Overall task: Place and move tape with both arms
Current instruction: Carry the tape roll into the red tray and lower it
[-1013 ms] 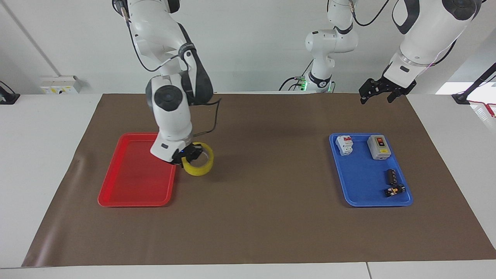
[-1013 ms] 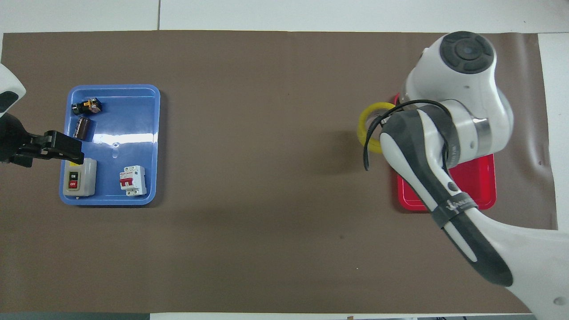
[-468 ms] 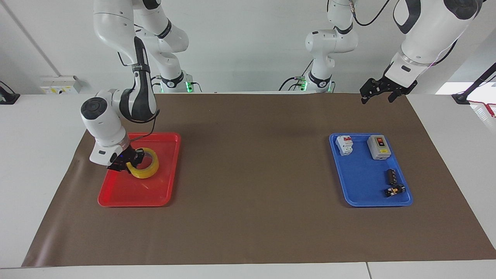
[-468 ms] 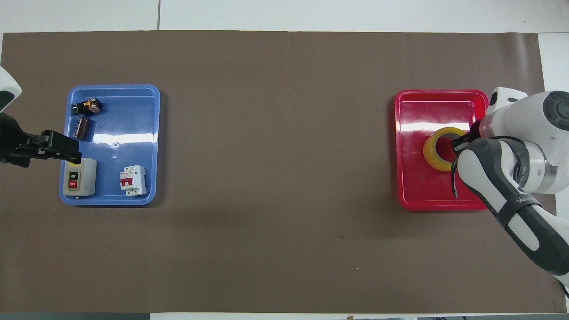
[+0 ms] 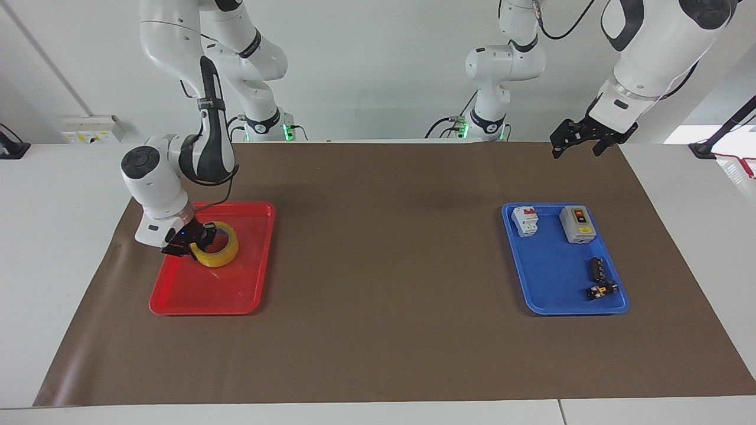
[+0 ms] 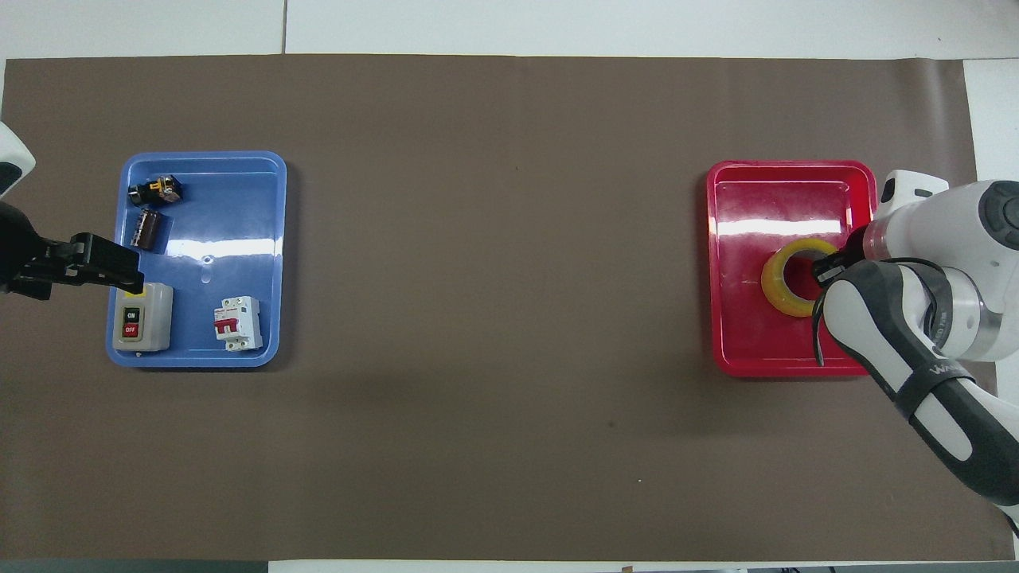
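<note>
The tape [image 5: 221, 252] [image 6: 784, 280], a yellow ring, hangs tilted low over the red tray [image 5: 207, 309] [image 6: 788, 165], a little toward the robots from the tray's middle. Whether it touches the tray floor I cannot tell. My right gripper [image 5: 198, 239] [image 6: 828, 267] is shut on the ring's wall, at the side toward the right arm's end of the table. My left gripper [image 5: 576, 146] [image 6: 111, 270] waits open and empty in the air, over the mat by the blue tray [image 5: 552, 268] [image 6: 231, 207].
The blue tray holds a grey on/off switch box [image 5: 577, 224] [image 6: 142, 317], a white breaker [image 5: 525, 220] [image 6: 237, 323] and two small dark parts [image 5: 599, 277] [image 6: 151, 208]. A brown mat [image 5: 384, 265] covers the table. Two smaller arm bases stand at the robots' edge.
The right arm swung the tape from beside the red tray's inner edge to over the tray, then shifted it slightly toward the robots. The left arm barely moved.
</note>
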Controlling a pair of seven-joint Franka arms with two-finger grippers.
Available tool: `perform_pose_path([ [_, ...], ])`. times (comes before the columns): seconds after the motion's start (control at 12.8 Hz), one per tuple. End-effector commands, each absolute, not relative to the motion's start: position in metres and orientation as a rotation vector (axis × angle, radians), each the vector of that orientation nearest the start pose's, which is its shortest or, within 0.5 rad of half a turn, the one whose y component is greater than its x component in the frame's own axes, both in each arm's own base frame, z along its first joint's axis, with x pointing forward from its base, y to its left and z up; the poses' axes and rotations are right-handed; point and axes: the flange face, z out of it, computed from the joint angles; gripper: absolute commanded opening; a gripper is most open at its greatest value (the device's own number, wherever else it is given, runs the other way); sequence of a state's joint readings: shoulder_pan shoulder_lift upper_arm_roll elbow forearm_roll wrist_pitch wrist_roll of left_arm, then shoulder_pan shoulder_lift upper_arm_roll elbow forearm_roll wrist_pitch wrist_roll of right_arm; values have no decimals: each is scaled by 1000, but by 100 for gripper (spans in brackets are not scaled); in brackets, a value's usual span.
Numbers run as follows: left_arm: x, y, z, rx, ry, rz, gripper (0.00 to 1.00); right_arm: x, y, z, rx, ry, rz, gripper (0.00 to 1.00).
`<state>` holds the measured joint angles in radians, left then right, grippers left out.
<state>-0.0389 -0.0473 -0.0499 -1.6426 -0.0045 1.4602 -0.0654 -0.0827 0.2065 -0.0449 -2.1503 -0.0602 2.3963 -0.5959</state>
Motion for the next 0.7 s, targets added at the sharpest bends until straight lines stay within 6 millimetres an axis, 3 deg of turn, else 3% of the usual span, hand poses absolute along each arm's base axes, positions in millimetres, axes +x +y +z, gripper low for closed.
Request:
perform_pose_path([
  [0.0,520,-45,613,-3135,34,188,100,554,-67,313,-3110,-761,-84,0],
  [0.31,520,-44,613,-3135,29,188,100,555,-66,302,-3114,-765,-116,0],
  [0.39,520,-44,613,-3135,32,188,100,556,-65,303,-3115,-762,-121,14],
  [0.47,520,-45,613,-3135,34,188,100,557,-64,305,-3120,-735,-112,99],
  [0.62,520,-44,613,-3135,32,188,100,565,-64,328,-3126,-705,-106,100],
])
